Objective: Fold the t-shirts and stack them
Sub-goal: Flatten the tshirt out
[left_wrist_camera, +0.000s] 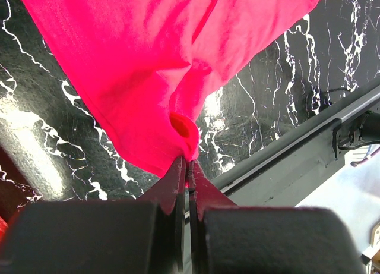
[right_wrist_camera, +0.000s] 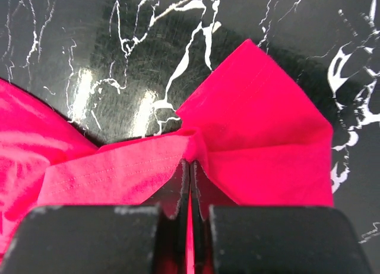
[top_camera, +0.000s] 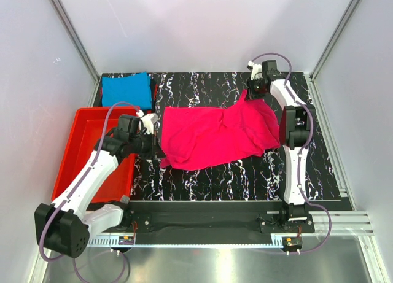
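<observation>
**Layout, left to right (top view)**

1. A red tray [top_camera: 86,135] sits at the left edge of the worktop [top_camera: 245,172], which is black with white veining. The left arm reaches over the tray's near right part.
2. The turquoise-blue t-shirt [top_camera: 126,89] lies just beyond the tray's far edge, in the far left corner of the worktop. It is folded into a flat, compact rectangle, and neither hand touches it.
3. The left hand [left_wrist_camera: 189,162] is at the near left corner of the magenta-pink t-shirt [top_camera: 215,135], just right of the tray. Its fingers are pressed together with a small bunch of pink cloth clamped between the tips. In the left wrist view the cloth puckers at the tips and fans out away from the hand.
4. The magenta-pink t-shirt occupies the middle of the worktop, between the two hands. It is opened out but wrinkled, with creases running across it. Its near left corner is in the left hand and its far right corner is in the right hand. It is well apart from the turquoise-blue t-shirt.
5. The right hand [right_wrist_camera: 190,162] is at the far right of the worktop. Its fingers are closed tight on a gathered fold of pink cloth. In the right wrist view a triangular flap of the same shirt lies flat on the worktop just beyond the tips.
</observation>
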Available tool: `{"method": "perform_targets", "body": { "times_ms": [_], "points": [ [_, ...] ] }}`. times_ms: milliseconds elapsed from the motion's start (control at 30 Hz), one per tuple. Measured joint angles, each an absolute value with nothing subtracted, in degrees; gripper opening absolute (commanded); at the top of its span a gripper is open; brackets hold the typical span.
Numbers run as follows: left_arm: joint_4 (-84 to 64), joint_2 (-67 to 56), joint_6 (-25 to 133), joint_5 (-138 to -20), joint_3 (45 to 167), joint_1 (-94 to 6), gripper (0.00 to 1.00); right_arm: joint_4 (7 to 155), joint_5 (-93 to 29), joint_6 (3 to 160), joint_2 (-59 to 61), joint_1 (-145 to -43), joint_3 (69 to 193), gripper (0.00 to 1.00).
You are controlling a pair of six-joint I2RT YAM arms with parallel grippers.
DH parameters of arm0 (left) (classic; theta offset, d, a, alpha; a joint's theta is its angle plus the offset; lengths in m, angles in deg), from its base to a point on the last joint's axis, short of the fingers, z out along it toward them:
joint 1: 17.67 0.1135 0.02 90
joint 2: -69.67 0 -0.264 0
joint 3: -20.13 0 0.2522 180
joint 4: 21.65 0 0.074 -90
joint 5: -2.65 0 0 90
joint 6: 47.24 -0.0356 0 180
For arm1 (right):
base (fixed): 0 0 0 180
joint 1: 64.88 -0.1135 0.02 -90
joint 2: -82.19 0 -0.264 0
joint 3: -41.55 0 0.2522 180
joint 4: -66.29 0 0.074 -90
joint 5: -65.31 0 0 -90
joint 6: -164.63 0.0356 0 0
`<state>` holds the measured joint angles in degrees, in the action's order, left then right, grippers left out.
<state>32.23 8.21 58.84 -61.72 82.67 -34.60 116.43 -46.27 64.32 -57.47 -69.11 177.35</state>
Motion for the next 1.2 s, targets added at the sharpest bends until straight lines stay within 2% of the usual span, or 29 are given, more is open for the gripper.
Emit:
{"method": "perform_targets", "body": {
  "times_ms": [100,300,567,800,1000,1033,1133,1167,1200],
  "points": [
    [32.14,8.21,58.99,-62.38,82.67,-34.6,0.0,113.83,-45.13,64.32,-54.78,-69.11,174.01,0.0],
    [32.03,8.54,59.38,-64.78,82.67,-34.6,0.0,106.62,-41.77,64.24,-40.09,-68.96,161.79,0.0],
    [32.08,8.54,60.5,-67.18,82.67,-34.6,0.0,100.61,-40.11,63.95,-27.61,-68.94,156.37,0.0],
    [33.17,8.52,63.05,-78.7,84.24,-34.58,0.0,103.16,-37.51,71.45,-15.92,-68.94,137.77,0.0],
    [32.91,8.17,63.62,-80.95,84.66,-34.58,0.0,110.18,-38.14,85.77,-4.88,-69.14,118.97,0.0],
    [32.67,7.95,63.6,-80.74,84.66,-34.58,0.0,111.32,-37.94,86.92,-4.31,-69.22,116.83,0.02],
    [31.97,6.64,63.58,-79.51,84.66,-34.58,0.0,114.95,-35.87,89.31,-4.03,-69.46,111.85,0.22],
    [31.66,6.03,63.58,-78.88,84.66,-34.58,0.0,116.28,-35.28,89.74,-4.0,-69.46,111.32,0.36],
    [31.4,5.5,63.58,-78.35,84.66,-34.58,0.0,116.98,-34.62,89.96,-3.92,-69.46,111.28,0.42]
  ]
}}
